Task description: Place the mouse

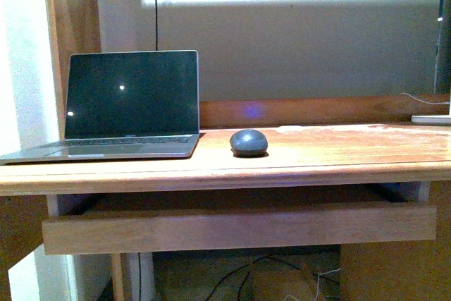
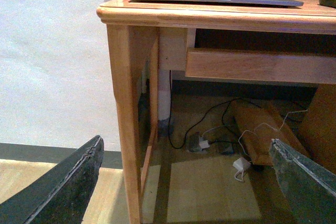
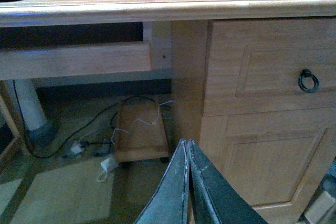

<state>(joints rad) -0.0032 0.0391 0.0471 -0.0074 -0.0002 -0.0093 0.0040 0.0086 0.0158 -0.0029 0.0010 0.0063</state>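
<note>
The mouse (image 1: 249, 142) sits on the wooden counter (image 1: 338, 156), just to the right of the open laptop (image 1: 130, 103) and apart from it, with nothing of mine touching it. My front camera shows neither of my arms. My left pincer (image 2: 184, 182) hangs below counter height with its fingers (image 2: 68, 187) spread wide apart, empty, facing the counter leg (image 2: 128, 129) and the cables (image 2: 210, 135) on the floor beneath. My right pincer (image 3: 187, 182) is also low, its two fingers (image 3: 173, 192) pressed together on nothing, pointed at the drawer front (image 3: 273, 66) with its dark ring pull (image 3: 308, 81). From that wrist, the mouse shows at the counter's edge.
</note>
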